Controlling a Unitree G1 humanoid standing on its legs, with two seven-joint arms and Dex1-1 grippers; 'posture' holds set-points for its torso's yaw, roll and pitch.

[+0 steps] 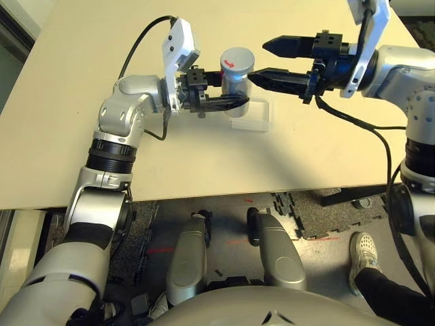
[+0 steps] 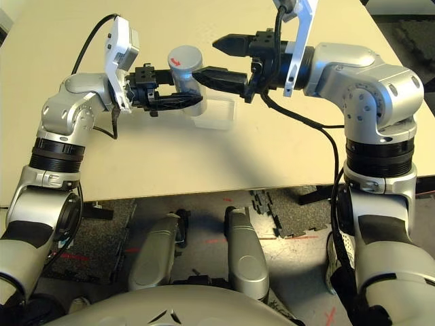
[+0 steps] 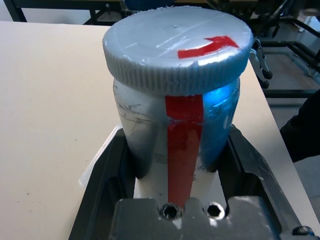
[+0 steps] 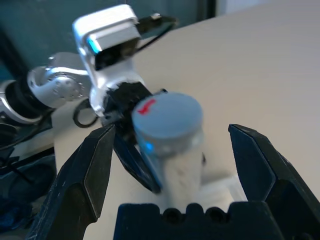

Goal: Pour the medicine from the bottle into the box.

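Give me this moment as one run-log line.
left gripper: shut on bottle, upright above box | right gripper: open beside cap | cap: on | pour: not started

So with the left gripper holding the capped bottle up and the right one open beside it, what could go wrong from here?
The round grey cap is still on the silver-grey cylindrical bottle; the open right gripper might mis-seat on it and twist the bottle in the left gripper. The shallow clear plastic box sits right underneath and could get knocked.

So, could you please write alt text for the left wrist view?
The left gripper holds the capped bottle upright between its black fingers. The grey cap bears a red arrow, and the beige table lies behind.
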